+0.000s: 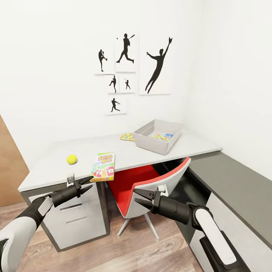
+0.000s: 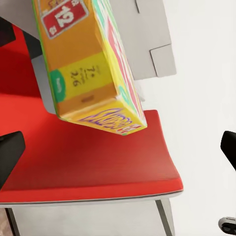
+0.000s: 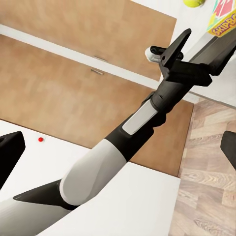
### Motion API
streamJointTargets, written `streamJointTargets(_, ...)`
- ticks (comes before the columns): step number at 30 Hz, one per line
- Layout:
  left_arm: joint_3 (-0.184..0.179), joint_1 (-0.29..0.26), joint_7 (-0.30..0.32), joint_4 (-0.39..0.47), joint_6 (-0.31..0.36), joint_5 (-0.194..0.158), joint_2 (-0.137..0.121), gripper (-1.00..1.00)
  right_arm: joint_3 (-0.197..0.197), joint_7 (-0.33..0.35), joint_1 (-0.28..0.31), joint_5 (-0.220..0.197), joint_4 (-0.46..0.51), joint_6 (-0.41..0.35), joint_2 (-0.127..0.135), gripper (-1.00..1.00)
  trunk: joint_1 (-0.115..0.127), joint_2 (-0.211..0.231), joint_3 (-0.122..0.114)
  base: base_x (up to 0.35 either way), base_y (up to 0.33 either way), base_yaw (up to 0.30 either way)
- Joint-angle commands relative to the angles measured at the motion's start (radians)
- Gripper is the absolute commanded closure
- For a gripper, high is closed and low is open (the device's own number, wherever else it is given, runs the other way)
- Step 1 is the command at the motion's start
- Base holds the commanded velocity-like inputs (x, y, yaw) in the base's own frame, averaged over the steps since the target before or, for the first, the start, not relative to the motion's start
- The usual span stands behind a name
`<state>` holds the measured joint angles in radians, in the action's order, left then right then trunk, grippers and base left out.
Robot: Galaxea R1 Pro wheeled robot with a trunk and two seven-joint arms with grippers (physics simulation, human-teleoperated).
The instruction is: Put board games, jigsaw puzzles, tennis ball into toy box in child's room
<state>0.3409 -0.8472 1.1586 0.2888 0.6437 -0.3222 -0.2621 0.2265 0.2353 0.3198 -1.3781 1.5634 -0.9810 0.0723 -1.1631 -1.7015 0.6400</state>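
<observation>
— Where does the game box (image 1: 103, 166) lie from the left hand (image 1: 85, 183)?

— Just ahead of its fingertips, at the front edge of the surface (image 1: 49, 160), one corner jutting past the lip. Its long axis runs roughly away from the robot, toward the wall.

— And the hand itself?

— Open, gripping nothing, level with the edge and pointed at the box's near end. The left arm is plainly the nearer one.

— The right hand (image 1: 142, 198)?

— Also open and empty (held low in front of the red chair (image 1: 130, 187), under the surface).

— The rest?

— The tennis ball (image 1: 72, 159) sits left of the box. The grey bin (image 1: 157, 136) stands well apart toward the far right corner, with coloured pieces inside; a puzzle (image 1: 127, 136) lies just beside it.
</observation>
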Motion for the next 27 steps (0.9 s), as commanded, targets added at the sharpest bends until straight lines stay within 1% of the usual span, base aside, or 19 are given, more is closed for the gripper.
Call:
streamJointTargets(1,0.0,-0.001,0.001,0.0,0.008,-0.005,0.0,-1.0,0.0,0.01,0.001,0.01,0.0,-0.001,0.0,-1.0,0.0,0.0,0.001,0.0,0.0,0.0)
streamJointTargets(21,0.001,-0.001,0.003,0.0,0.009,-0.006,-0.001,-1.0,0.0,0.01,0.001,0.01,0.0,-0.001,0.001,-1.0,0.0,0.0,0.001,0.001,0.0,0.0)
streamJointTargets(27,0.001,-0.001,0.003,0.0,0.01,-0.005,-0.002,-1.0,0.0,0.01,0.001,0.01,0.0,-0.001,0.001,-1.0,0.0,0.0,0.001,0.112,0.032,0.0)
